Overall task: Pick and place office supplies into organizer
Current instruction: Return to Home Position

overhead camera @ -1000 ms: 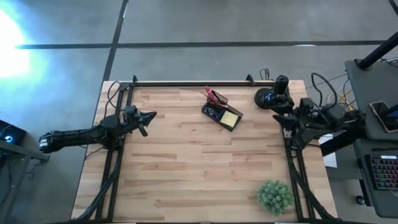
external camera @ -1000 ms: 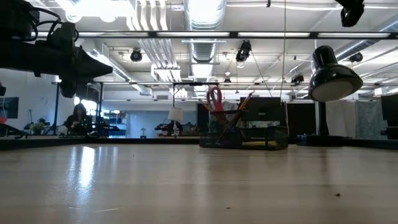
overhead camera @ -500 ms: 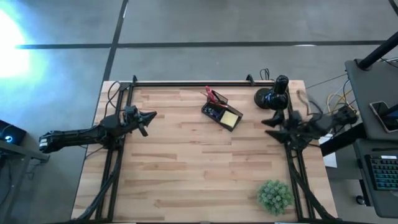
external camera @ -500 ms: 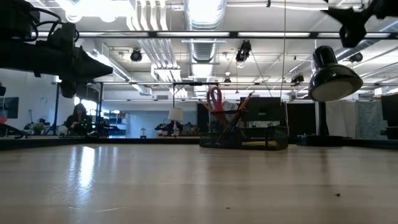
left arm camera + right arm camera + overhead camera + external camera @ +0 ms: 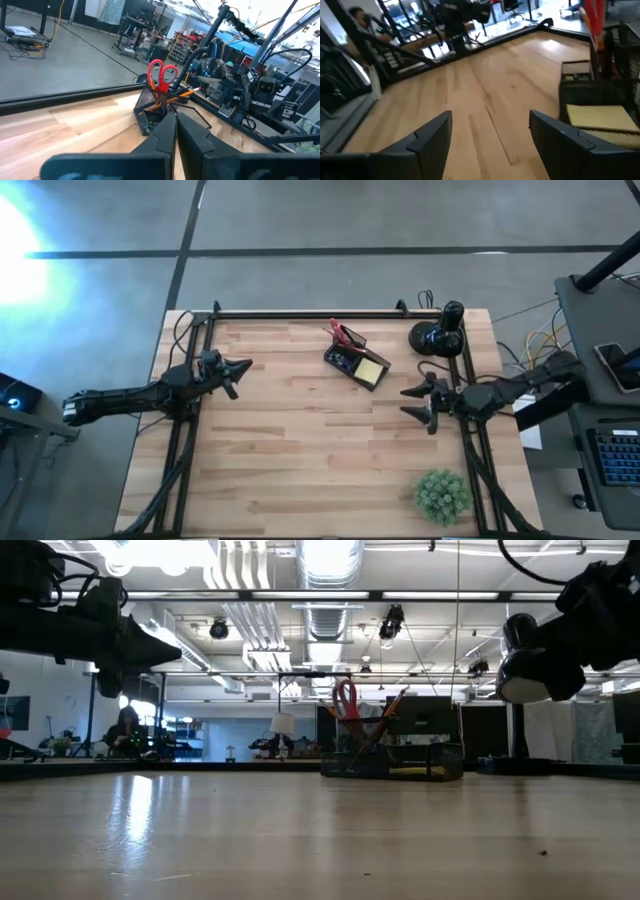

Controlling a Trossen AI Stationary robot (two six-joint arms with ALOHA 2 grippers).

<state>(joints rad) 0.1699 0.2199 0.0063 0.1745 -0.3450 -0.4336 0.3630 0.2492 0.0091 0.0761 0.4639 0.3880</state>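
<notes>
The black mesh organizer (image 5: 357, 361) stands on the far middle of the table. In it are a yellow sticky-note pad (image 5: 370, 370), red-handled scissors (image 5: 342, 333) and pencils, which stick up in the low view (image 5: 346, 700). My right gripper (image 5: 412, 403) is open, hovers to the right of the organizer and a little nearer, and points toward the table's left. Its wrist view shows the organizer (image 5: 600, 90) and the pad (image 5: 599, 116) off to one side. My left gripper (image 5: 243, 366) is shut and waits at the left edge, pointing at the organizer (image 5: 152, 107).
A green plant (image 5: 442, 494) sits at the near right corner. A black desk lamp (image 5: 438, 335) stands at the far right, close behind my right arm. Black frame rails (image 5: 190, 430) run along the table's sides. Bare wood (image 5: 310, 450) fills the middle and near part.
My right arm has come down from above the table's right edge toward the left and somewhat nearer. Its gripper now hangs over the table beside the organizer. In the low view it has come down in front of the black lamp. The left arm and the organizer stayed still.
</notes>
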